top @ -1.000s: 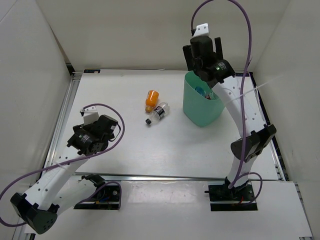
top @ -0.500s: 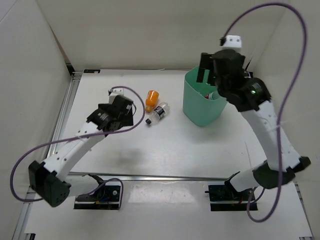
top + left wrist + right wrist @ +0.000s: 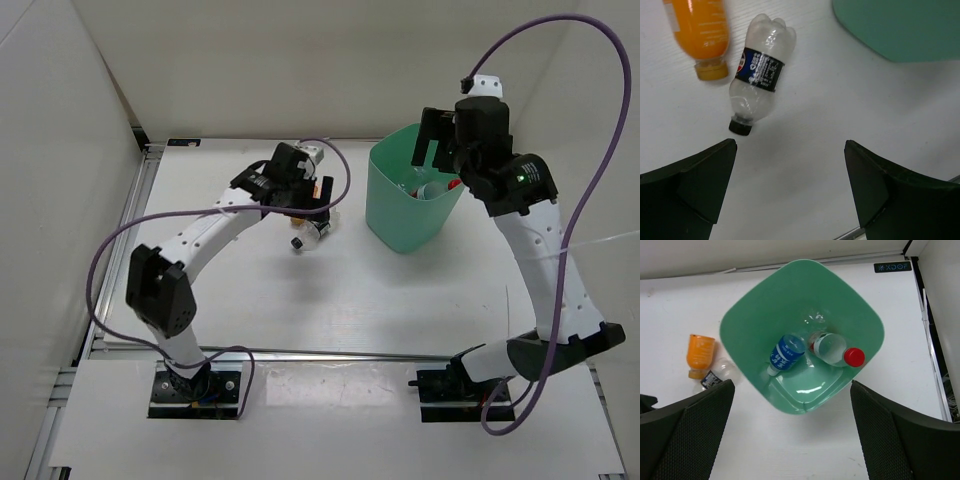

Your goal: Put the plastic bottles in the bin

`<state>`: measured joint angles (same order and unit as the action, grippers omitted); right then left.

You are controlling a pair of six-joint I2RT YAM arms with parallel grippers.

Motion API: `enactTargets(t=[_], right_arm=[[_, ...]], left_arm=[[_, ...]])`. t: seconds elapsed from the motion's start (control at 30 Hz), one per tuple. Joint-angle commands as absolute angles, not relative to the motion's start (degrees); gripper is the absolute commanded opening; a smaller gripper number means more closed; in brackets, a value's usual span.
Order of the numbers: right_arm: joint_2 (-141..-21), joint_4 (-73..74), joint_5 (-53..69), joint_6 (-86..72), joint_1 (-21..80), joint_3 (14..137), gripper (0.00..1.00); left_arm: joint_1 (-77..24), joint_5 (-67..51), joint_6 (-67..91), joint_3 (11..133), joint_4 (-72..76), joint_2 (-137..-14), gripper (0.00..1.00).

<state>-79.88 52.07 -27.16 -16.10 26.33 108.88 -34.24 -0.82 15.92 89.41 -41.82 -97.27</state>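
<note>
Between the fingers (image 3: pixel 695 185) of the left gripper (image 3: pixel 790 150) only bare table (image 3: pixel 300 300) shows; the jaws stand wide apart and hold nothing. Above the left fingertip, in the upper left of the left wrist view, the clear bottle with the black cap (image 3: pixel 760 75) lies on its side, cap nearest the finger, base toward the top edge. Just beside it, further into the upper left corner, lies the orange bottle (image 3: pixel 702 35), cap end close to the clear bottle's label; whether the two touch cannot be told. The bin (image 3: pixel 900 30) fills the upper right corner of that view, apart from both bottles.

In the right wrist view, the right gripper (image 3: pixel 792 385) hangs above the bin mouth, jaws spread wide and empty; on the bin floor below lie the blue-labelled bottle (image 3: pixel 785 355) and the red-capped bottle (image 3: pixel 832 350), side by side.

Step in hand, as a judgement: two bottles are binned and two remain on the table; the left arm is on approach to the clear bottle, with the grasp not yet begun.

Next move, as a judgement: shift the left gripper toward the upper left of its view until the jaws straddle the bottle body across its width; descend; close on the labelled middle, keeping the left finger out of the orange bottle; then lift and carry over the bin rim.
</note>
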Motion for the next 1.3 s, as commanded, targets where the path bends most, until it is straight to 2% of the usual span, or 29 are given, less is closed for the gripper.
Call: enactTargets(t=[0.0,0.27,0.33,0.47,0.8,1.03,1.27], right_arm=[[-77.0,48.1,-20.9,-12.5,22.8,107.1,1.00],[-71.3,46.1,-17.8,-13.0,22.1,99.6,1.00],[-69.7,44.7,-17.8,-12.5,22.1,97.0,1.00],[-67.5,43.5,-17.8,-11.1,20.5,93.8,1.00],[-64.9,43.5,-17.6,-9.9,20.0,89.3,1.00],[-64.9,43.0,-15.4,-11.2,20.0,88.8,1.00],[-63.7,43.0,-16.0,-10.6,20.0,86.2,1.00]], left_arm=[[-34.0,-8.4,12.0,94.3,-40.4,-100.9,1.00],[-34.0,0.7,6.8,92.4,-40.4,-107.0,1.00],[-34.0,2.5,5.5,95.6,-39.9,-110.7,1.00],[-33.4,-1.5,6.0,102.3,-39.9,-116.4,1.00],[-31.3,-3.5,6.5,104.9,-40.4,-120.8,1.00],[-31.3,-6.9,8.3,113.7,-40.4,-126.9,1.00],[-32.3,-9.5,9.5,112.2,-40.4,-127.4,1.00]])
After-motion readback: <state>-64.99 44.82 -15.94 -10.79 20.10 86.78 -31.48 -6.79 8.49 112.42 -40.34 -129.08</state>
